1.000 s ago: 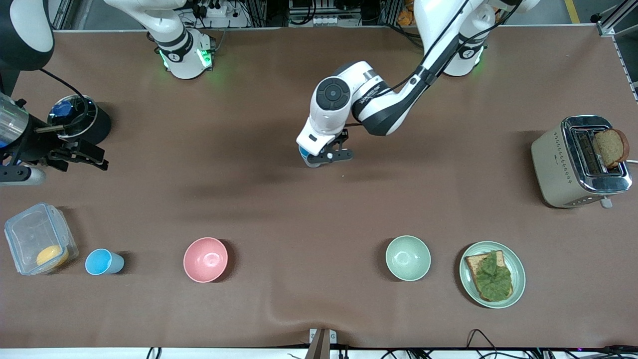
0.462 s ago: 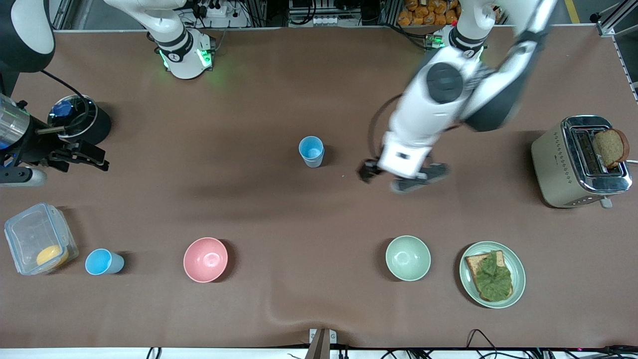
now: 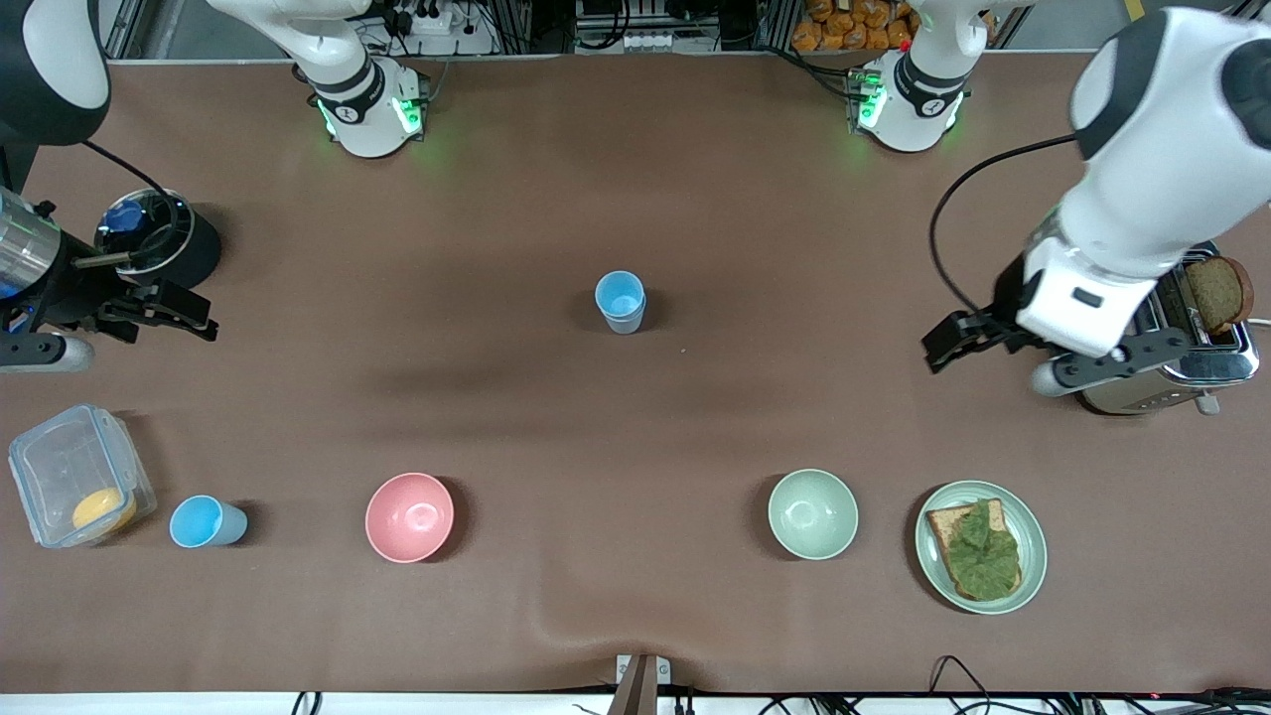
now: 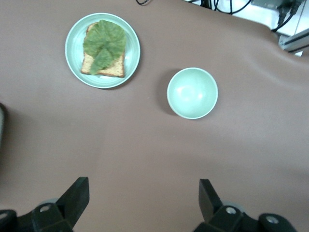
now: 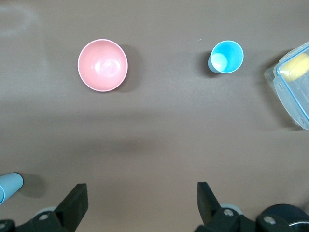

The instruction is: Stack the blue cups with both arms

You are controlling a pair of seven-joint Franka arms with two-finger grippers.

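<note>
While both jaws gape empty, 2 blue cups (image 3: 621, 301) (image 3: 206, 521) stand apart on brown table (image 3: 635, 417).

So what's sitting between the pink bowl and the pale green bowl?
Nothing: in the front view only bare brown table lies between the round pink bowl and the round pale green bowl.

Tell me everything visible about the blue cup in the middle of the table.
The blue cup is a small, light-blue, plastic-looking tumbler, sky-blue inside and greyer outside. It stands upright, mouth up, on the brown table, farther from the front camera than the pink bowl and green bowl. A doubled rim hints at two cups nested, though that is unsure. Nothing touches it; neither hand is near.
</note>
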